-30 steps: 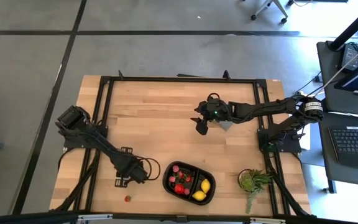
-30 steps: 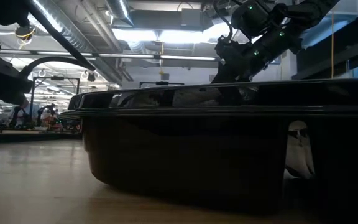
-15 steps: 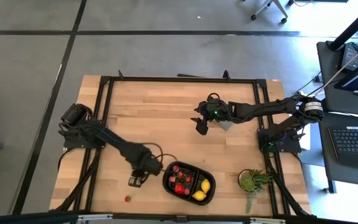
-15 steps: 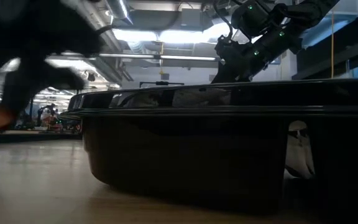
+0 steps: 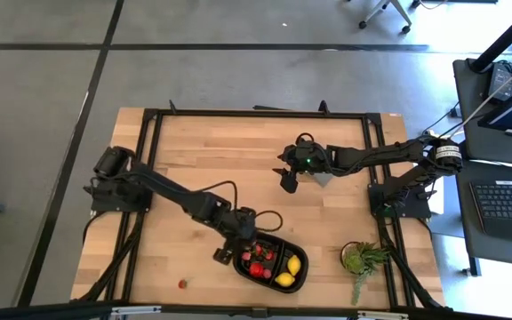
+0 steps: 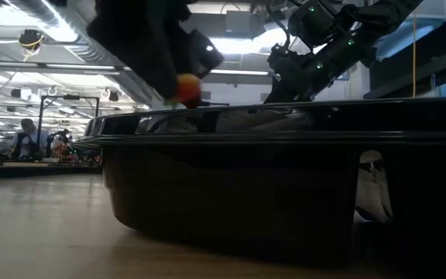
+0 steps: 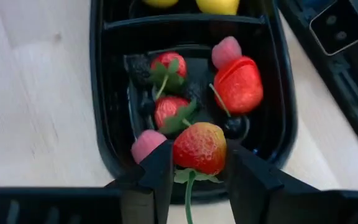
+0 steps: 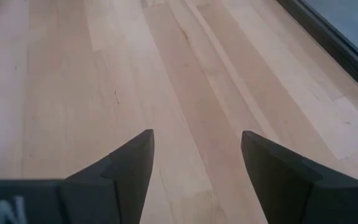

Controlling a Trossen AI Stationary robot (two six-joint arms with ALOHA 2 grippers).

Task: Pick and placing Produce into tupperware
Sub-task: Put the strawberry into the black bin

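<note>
The black tupperware tray (image 5: pixel 278 238) lies near the table's front edge. It holds two yellow lemons (image 5: pixel 290 271), red strawberries (image 7: pixel 166 67), pink bits and dark berries. My left gripper (image 5: pixel 238 252) hangs over the tray's left end, shut on one strawberry (image 7: pixel 199 148), which also shows above the rim in the low view (image 6: pixel 188 89). Another small red piece (image 5: pixel 182 284) rests on the wood to the left of the tray. My right gripper (image 5: pixel 284 182) stands open over bare wood at the table's middle, with nothing between its fingers (image 8: pixel 135 162). My left gripper pinches the strawberry's red body (image 7: pixel 182 149) by its two sides between the two fingers (image 7: pixel 160 171). The fingers slant down from the table's left. The berry is lifted clear above the tray's left end, its green leaves and stem (image 7: pixel 190 183) toward the wrist.
A green leafy potted plant (image 5: pixel 363 260) stands to the right of the tray. A grey block (image 5: pixel 321 178) lies under the right arm. Black frame rails (image 5: pixel 238 114) run along the table's edges. Bare wood lies between the two arms.
My left gripper has travelled toward the table's right edge and upward, from the wood left of the tray to above the tray's left end. It carries the strawberry and has rolled and tipped as it went.
</note>
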